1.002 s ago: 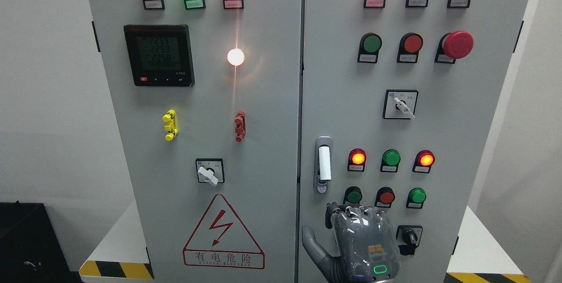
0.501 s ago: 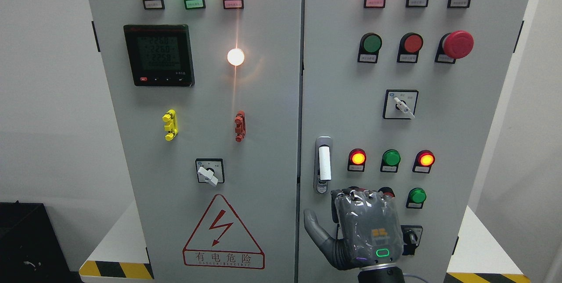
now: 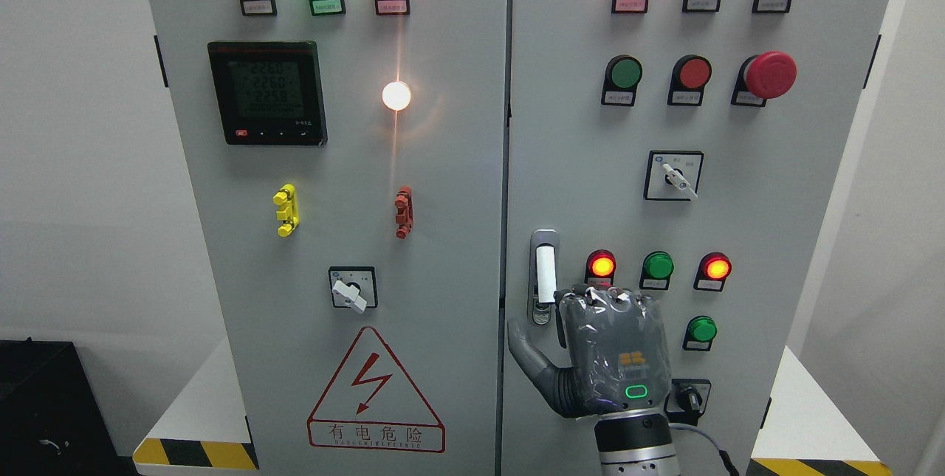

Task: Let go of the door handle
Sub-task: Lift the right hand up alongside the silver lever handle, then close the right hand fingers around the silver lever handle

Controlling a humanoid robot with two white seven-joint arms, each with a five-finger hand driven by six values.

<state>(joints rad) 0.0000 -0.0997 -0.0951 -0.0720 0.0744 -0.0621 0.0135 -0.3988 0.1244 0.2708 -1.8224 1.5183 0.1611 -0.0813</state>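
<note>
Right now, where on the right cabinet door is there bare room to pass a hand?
Bare panel lies above the door handle, left of the selector switch. It is crowded right of the handle, where the right hand is just below the indicator lamps.

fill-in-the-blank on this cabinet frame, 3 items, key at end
1. The right hand is just right of the door handle on the ____ cabinet door.
2. The emergency stop button is coloured ____.
3. The triangular warning sign sits on the ____ door.

Missing words: right; red; left
</note>
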